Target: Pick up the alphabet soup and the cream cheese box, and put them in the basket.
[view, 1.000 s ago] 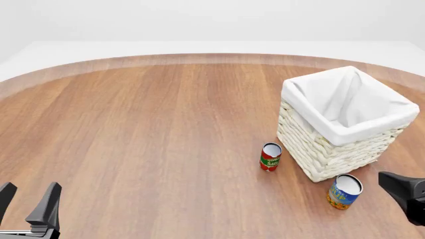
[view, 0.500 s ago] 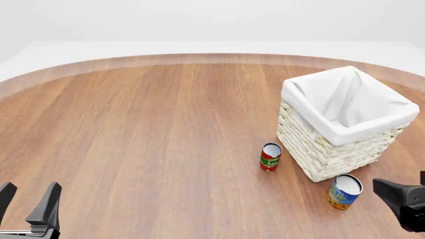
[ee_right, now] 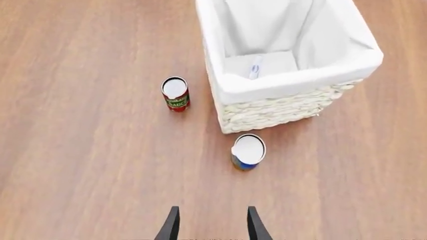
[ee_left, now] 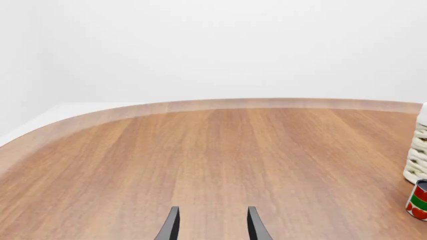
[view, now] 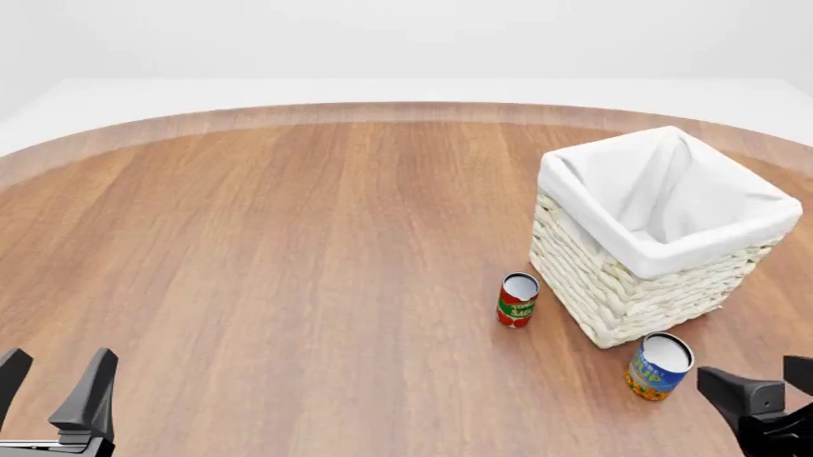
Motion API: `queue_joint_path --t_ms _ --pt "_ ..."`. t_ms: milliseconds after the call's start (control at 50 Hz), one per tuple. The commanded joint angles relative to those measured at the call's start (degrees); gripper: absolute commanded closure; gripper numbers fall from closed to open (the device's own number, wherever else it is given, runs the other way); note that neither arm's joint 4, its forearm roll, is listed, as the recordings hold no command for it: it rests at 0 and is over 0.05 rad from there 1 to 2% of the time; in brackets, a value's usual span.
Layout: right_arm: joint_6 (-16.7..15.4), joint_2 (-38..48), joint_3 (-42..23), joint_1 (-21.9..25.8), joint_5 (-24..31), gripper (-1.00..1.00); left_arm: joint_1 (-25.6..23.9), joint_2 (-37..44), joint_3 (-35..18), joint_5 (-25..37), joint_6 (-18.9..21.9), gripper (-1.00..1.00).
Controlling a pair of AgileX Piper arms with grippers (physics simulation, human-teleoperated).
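R gripper [ee_right: 209,225], jaws apart w/ nothing between, has dropped lower at the desk's near-right corner vs a sec ago, so I judge it's lining up on the alphabet soup [view: 658,366], upright just beside the basket [view: 635,295].

L gripper [ee_left: 211,225] jaws apart, empty, unmoved at near-left corner.

Count: 2 cans (soup + red-green can [view: 516,300]), 1 basket, 1 cream cheese box [ee_right: 259,65] already inside it.
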Motion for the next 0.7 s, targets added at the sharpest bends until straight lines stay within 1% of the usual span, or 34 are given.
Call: queue_joint_path --t_ms 20,80,200,320,460,620,700 --pt "-0.5 -0.5 3.9 -1.0 -1.6 -1.00 0.0 0.0 0.0 0.0 0.0 -1.00" --pt "-1.2 -0.5 5.6 -1.5 -2.3 -1.00 0.0 0.0 0.0 0.0 0.0 -1.00" --pt "-1.2 -1.1 7.0 -1.6 -2.2 -1.00 0.0 0.0 0.0 0.0 0.0 -1.00" --pt "-1.4 -1.0 8.9 -2.1 -3.4 -1.00 0.0 0.0 0.0 0.0 0.0 -1.00" --pt "-1.7 0.6 10.2 -3.4 -5.6 -1.00 0.0 0.0 0.0 0.0 0.0 -1.00" --pt "-1.9 3.5 12.2 -4.8 -9.6 -1.00 0.0 0.0 0.0 0.0 0.0 -1.00" --pt "-1.8 4.1 12.2 -5.2 -10.1 -1.00 0.0 0.0 0.0 0.0 0.0 -1.00"
